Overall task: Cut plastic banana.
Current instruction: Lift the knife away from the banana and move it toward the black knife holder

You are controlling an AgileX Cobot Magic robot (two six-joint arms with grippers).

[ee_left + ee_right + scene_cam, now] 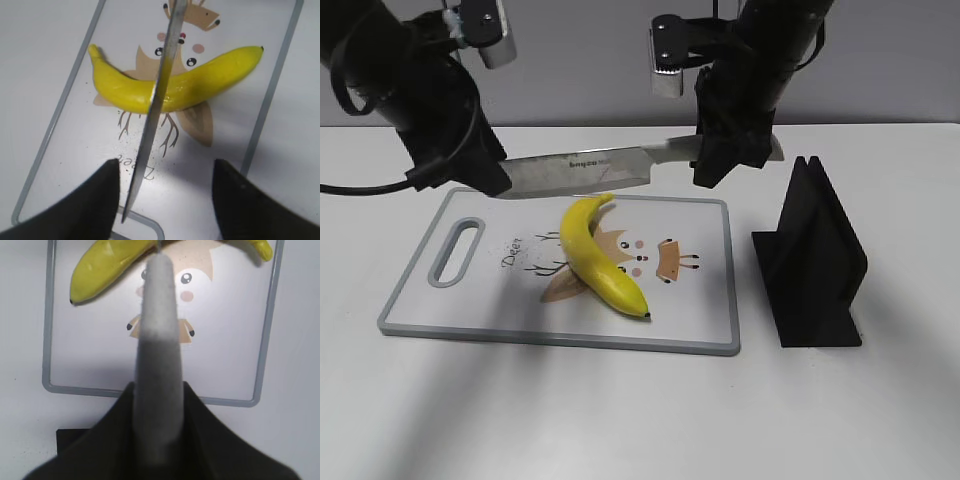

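The yellow plastic banana point(596, 257) lies whole on the grey cutting board point(710, 330), stem toward the back, dark tip toward the front. It also shows in the left wrist view point(170, 85) and the right wrist view point(107, 265). My right gripper point(725, 160) is shut on the grey handle of a knife point(585, 168), holding it level above the banana. The blade point(155, 115) runs across the banana's middle in the left wrist view. My left gripper point(165, 187) is open, its fingers either side of the blade tip without gripping it. The handle point(159, 355) runs up the middle of the right wrist view.
A black knife stand point(812, 260) stands on the white table right of the board. The board has a handle slot point(458, 250) at its left end and a deer drawing point(645, 258) under the banana.
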